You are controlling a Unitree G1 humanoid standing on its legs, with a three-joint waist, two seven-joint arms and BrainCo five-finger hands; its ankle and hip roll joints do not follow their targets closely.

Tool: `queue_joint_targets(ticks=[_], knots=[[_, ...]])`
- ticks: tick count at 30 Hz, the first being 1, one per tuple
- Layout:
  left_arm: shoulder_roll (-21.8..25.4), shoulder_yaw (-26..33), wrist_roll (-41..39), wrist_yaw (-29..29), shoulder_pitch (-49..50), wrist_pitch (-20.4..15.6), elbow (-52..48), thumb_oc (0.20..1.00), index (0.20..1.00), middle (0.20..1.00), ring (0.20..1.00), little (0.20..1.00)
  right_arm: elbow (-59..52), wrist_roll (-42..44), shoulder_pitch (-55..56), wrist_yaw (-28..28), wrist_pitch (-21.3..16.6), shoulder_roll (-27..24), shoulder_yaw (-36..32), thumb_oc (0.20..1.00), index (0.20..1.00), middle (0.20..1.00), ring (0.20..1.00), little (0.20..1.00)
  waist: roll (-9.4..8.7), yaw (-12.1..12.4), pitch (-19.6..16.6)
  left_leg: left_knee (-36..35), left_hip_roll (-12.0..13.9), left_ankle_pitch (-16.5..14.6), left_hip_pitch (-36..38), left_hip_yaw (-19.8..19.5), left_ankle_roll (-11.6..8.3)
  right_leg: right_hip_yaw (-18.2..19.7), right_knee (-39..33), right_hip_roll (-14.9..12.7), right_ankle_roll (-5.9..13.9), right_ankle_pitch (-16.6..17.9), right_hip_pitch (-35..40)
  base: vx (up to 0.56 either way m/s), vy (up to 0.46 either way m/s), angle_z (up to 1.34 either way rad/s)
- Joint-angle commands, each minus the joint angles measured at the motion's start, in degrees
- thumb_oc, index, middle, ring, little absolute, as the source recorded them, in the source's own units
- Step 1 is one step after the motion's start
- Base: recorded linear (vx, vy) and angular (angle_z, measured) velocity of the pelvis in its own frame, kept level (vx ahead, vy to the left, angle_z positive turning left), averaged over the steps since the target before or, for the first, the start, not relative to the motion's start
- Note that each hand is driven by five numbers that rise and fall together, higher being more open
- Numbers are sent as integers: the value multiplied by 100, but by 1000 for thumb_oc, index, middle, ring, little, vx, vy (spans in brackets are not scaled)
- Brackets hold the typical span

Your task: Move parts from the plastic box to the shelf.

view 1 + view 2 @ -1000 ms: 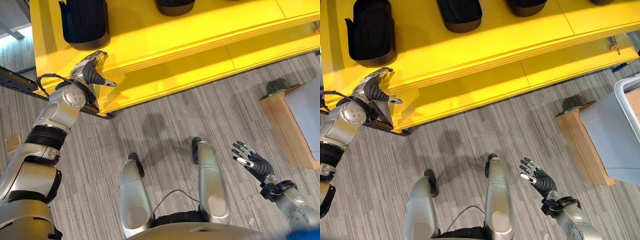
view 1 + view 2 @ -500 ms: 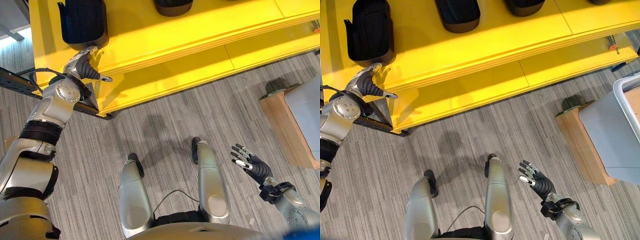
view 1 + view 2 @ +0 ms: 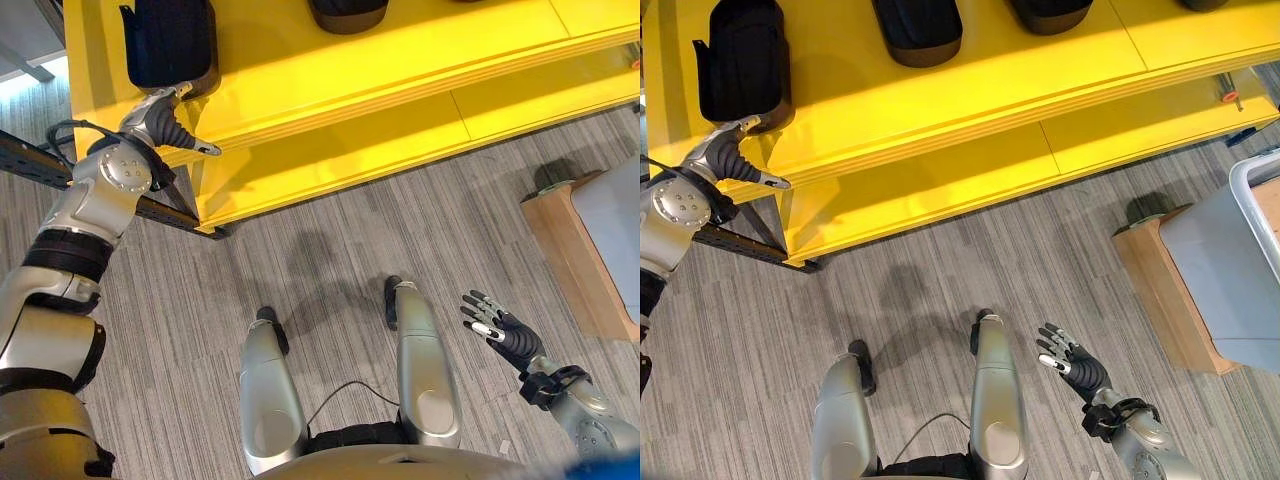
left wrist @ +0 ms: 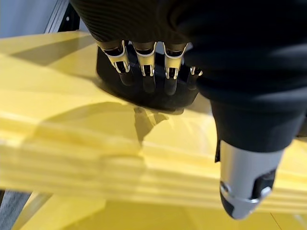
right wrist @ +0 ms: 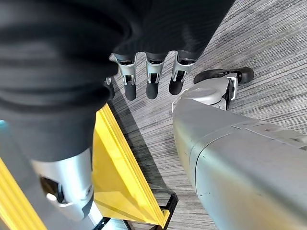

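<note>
At the shelf's near left corner, the left hand [image 3: 165,118] hovers with relaxed, empty fingers just short of a black part [image 3: 170,42] lying on the yellow shelf [image 3: 330,70]; more parts [image 3: 918,27] sit along it. That part looks placed. Low on the right, the right hand [image 3: 497,328] is spread, holding nothing. Next move, likely: reach further in over the black part.

Four black parts [image 3: 740,68] on one yellow shelf [image 3: 970,90], one grey plastic box [image 3: 1230,280], one wooden stand [image 3: 1155,290]
</note>
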Motion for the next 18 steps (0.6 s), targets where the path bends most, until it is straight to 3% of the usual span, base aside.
queue_joint_targets(ticks=[1, 18], knots=[[378, 47, -183, 37, -218, -142, 95, 1000, 1000, 1000, 1000, 1000, 140, 54, 153, 97, -116, 2, 67, 1000, 1000, 1000, 1000, 1000, -77, -37, -416, -112, 144, 458, -403, -540, 60, 204, -645, -458, 449, 636, 412, 0, 0, 0], [414, -19, -293, 35, -307, -231, 58, 1000, 1000, 1000, 1000, 1000, 213, 202, 115, 166, -166, 36, 134, 1000, 1000, 1000, 1000, 1000, -41, -67, -448, -91, 165, 456, -345, -543, 34, 225, -627, -456, 463, 640, 448, 0, 0, 0]])
